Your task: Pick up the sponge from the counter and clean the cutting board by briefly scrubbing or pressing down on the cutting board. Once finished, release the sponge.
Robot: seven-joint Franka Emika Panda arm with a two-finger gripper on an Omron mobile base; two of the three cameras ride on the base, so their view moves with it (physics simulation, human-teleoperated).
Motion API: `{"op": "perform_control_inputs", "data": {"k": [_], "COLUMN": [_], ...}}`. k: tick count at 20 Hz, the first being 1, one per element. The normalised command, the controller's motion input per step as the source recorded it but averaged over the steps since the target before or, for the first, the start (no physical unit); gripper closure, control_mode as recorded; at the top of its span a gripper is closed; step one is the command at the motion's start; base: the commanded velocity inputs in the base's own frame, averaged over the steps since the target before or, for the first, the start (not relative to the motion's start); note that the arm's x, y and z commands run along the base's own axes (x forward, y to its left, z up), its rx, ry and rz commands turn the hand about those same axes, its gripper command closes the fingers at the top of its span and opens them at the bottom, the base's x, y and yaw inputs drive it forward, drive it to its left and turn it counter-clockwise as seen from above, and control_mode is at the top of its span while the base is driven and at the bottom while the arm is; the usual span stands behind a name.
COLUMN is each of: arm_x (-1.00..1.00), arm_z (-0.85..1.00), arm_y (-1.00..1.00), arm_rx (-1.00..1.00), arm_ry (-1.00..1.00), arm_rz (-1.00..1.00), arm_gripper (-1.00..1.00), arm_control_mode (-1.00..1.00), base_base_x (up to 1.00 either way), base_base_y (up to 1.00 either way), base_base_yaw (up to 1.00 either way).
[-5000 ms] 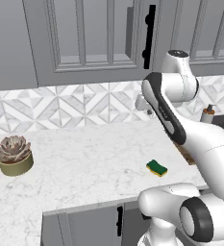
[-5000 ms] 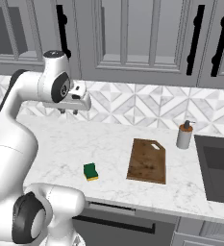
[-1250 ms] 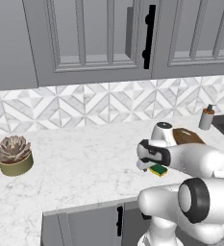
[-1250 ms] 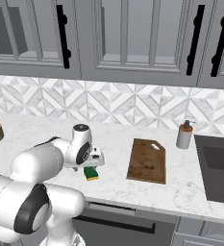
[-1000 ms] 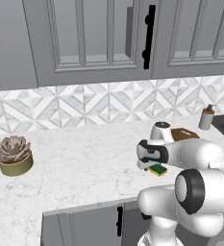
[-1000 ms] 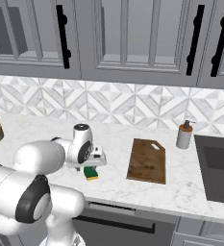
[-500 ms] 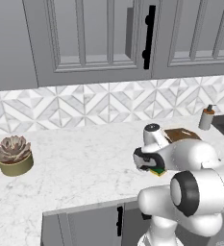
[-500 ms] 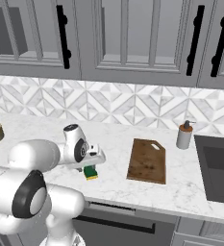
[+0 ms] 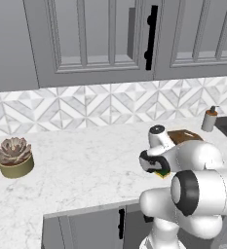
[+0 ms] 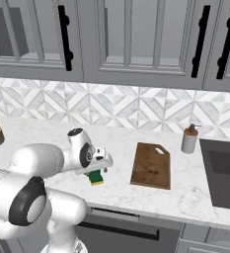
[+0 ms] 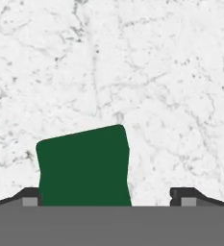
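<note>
Counter (image 10: 62, 133): white marble under grey cabinets.
Pot (image 9: 15, 168): holds a succulent (image 9: 11, 150) — far left.
Sponge (image 11: 83, 166): green, flat on counter, left of cutting board (image 10: 151, 165).
Gripper (image 11: 110, 196): fingers spread wide — straddling sponge, not clamping.

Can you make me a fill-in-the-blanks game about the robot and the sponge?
1. The top of the sponge is dark ____.
2. The sponge lies on the white ____, not on the cutting board.
3. The tool hangs over the sponge with its jaws ____.
4. The soap bottle stands between the cutting board and the ____.

Missing words: green; counter; open; sink
</note>
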Motion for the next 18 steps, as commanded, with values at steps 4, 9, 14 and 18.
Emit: {"op": "perform_control_inputs", "data": {"k": [4,9,14,18], "arm_x": [0.23,0.05,-0.42,-0.71], "arm_z": [-0.89,-1.0,-1.0,-0.69], "arm_y": [-0.1,0.63,0.84,0.13], "arm_rx": [0.14,0.16,0.02,-0.05], "arm_ry": [0.09,0.06,-0.1,-0.29], "arm_rz": [0.03,0.04,0.0,-0.04], "arm_gripper": [-1.0,1.0,1.0,1.0], "arm_control_mode": [-1.0,-1.0,-1.0,-1.0], "base_base_x": [0.0,0.0,0.0,0.0], "base_base_y": [0.0,0.0,0.0,0.0], "base_base_yaw": [0.0,0.0,0.0,0.0]}}
